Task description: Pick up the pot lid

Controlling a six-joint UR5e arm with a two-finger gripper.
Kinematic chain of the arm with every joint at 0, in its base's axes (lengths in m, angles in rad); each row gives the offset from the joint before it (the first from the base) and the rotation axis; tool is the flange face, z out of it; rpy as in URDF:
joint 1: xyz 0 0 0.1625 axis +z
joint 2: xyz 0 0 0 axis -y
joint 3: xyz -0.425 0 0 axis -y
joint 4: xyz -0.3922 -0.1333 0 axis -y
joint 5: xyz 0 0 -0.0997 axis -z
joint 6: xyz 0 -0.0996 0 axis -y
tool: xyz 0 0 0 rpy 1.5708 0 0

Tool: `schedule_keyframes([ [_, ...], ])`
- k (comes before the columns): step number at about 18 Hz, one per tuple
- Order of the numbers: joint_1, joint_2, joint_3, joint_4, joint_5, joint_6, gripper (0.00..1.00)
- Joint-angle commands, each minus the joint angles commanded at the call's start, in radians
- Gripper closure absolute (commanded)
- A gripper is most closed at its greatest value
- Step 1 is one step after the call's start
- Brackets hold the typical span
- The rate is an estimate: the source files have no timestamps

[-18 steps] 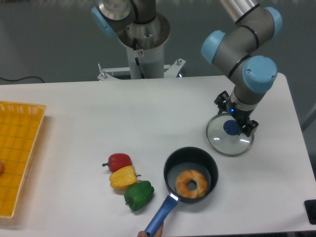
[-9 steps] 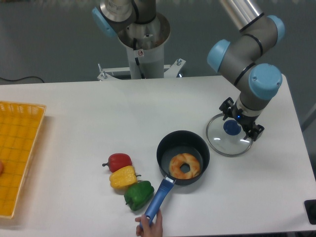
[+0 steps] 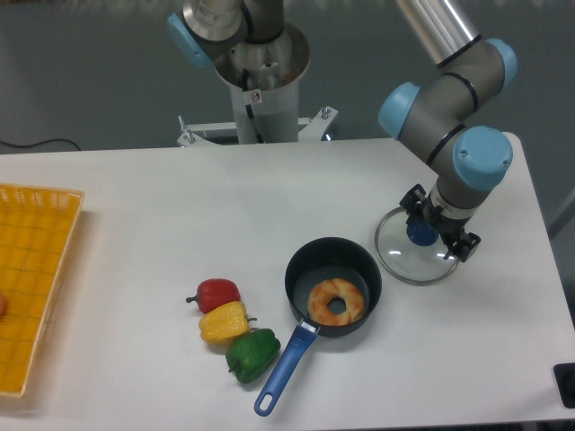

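So we've got our gripper over the clear lid at right, fingers wide, right by the blue knob.

Pan and all around it: no text, label, brand, number or sign can be read.
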Motion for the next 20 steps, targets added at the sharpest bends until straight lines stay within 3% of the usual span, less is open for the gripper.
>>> schedule_keyframes([
  [4, 0.02, 0.011, -0.032, 0.02, -0.005, 0.046, 0.0],
  [20, 0.012, -0.003, -0.048, 0.069, -0.011, 0.043, 0.0],
])
